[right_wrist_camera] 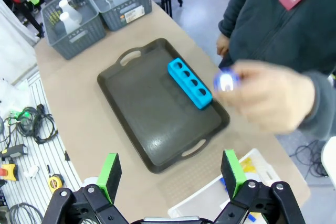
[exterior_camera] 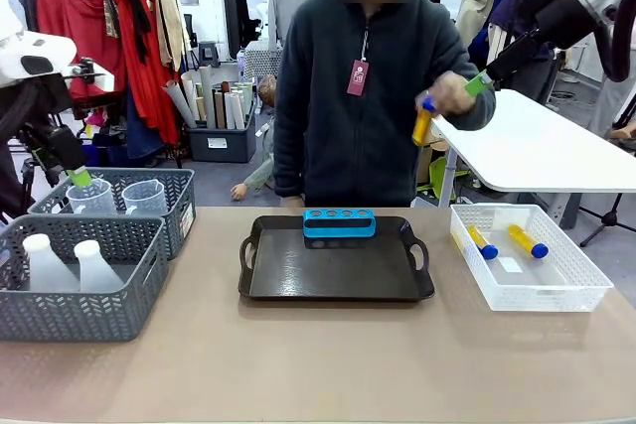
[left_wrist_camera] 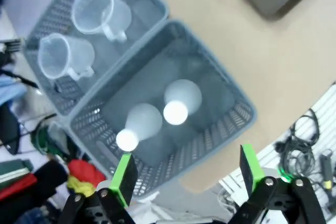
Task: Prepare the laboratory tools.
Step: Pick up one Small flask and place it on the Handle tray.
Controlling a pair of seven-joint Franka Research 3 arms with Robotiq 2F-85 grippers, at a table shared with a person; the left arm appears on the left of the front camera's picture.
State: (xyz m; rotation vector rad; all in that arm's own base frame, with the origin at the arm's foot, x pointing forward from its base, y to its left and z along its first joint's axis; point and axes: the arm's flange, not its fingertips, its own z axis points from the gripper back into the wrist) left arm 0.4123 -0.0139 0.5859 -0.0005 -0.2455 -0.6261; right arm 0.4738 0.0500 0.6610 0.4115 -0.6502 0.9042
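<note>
A person's hand point(exterior_camera: 449, 94) holds up an amber tube with a blue cap point(exterior_camera: 422, 124) beyond the table's far right. Its cap point(right_wrist_camera: 226, 81) faces my right gripper point(right_wrist_camera: 170, 172), which is open and empty just short of the hand. That gripper point(exterior_camera: 477, 84) hangs high at the upper right. Two more tubes point(exterior_camera: 482, 242) point(exterior_camera: 527, 241) lie in the white basket point(exterior_camera: 586, 290). The blue rack point(exterior_camera: 339, 222) stands empty on the black tray point(exterior_camera: 336, 275). My left gripper point(left_wrist_camera: 187, 171) hovers open above two white flasks point(left_wrist_camera: 181, 100) point(left_wrist_camera: 139, 127). Two clear beakers point(left_wrist_camera: 100, 10) point(left_wrist_camera: 65, 56) stand behind them.
Two grey mesh baskets point(exterior_camera: 139, 290) point(exterior_camera: 181, 186) sit at the table's left, the flasks in the near one and the beakers in the far one. A white side table point(exterior_camera: 537, 146) stands behind on the right. Bare tabletop point(exterior_camera: 328, 364) runs along the front edge.
</note>
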